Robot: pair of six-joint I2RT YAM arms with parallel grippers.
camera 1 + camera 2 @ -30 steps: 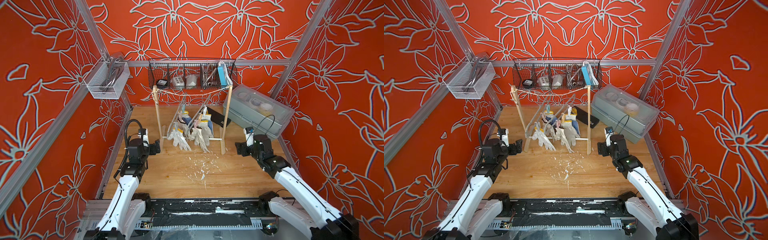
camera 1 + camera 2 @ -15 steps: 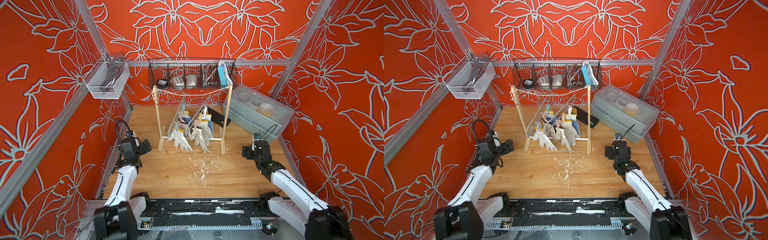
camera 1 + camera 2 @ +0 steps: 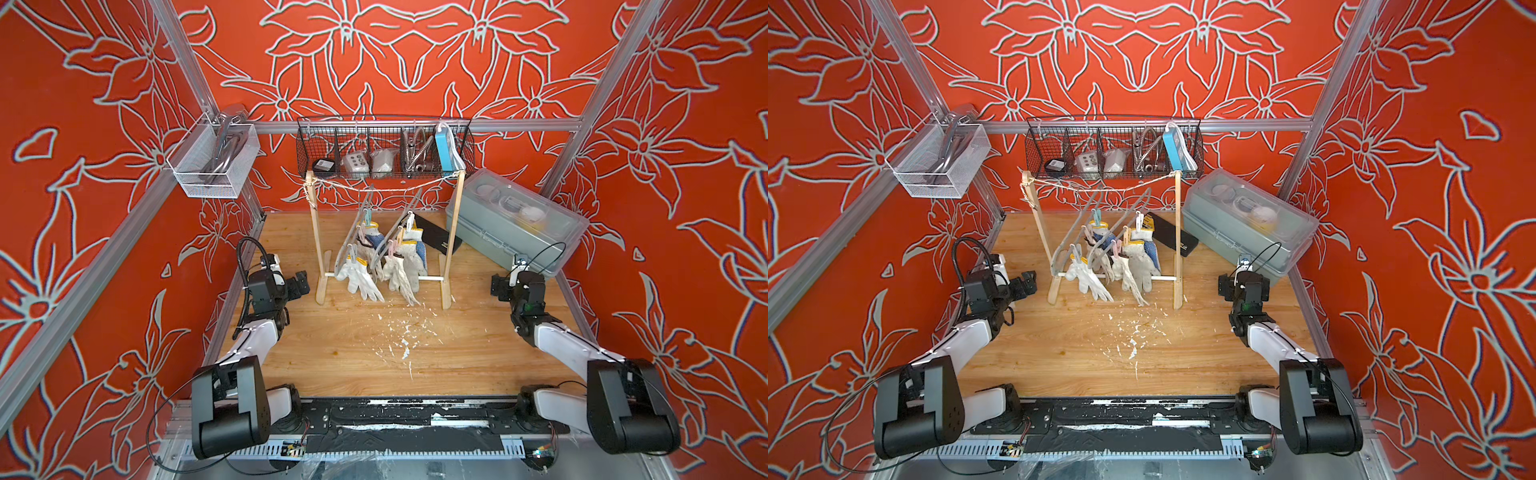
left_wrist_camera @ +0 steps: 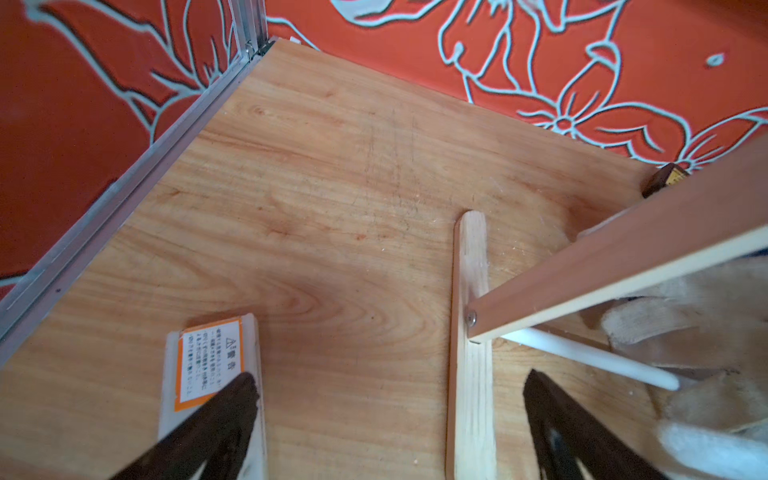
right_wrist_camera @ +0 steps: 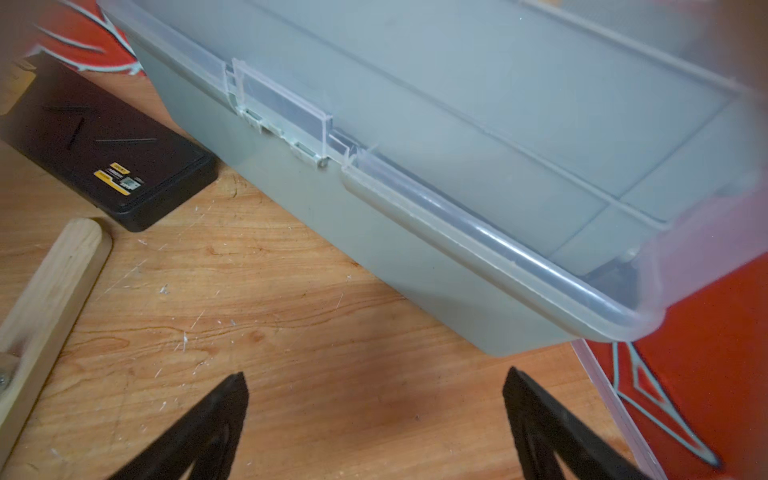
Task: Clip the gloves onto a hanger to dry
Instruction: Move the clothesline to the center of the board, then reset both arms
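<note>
Gloves hang pegged on two grey hangers on the wooden rack, at the mid-back of the table, hanging low. Left gripper: jaws wide, nothing between them, just beside the rack's foot. Right gripper: jaws wide, nothing between them, over bare wood near the grey plastic box.

Front tabletop open; rack with gloves, bin block rear.
</note>
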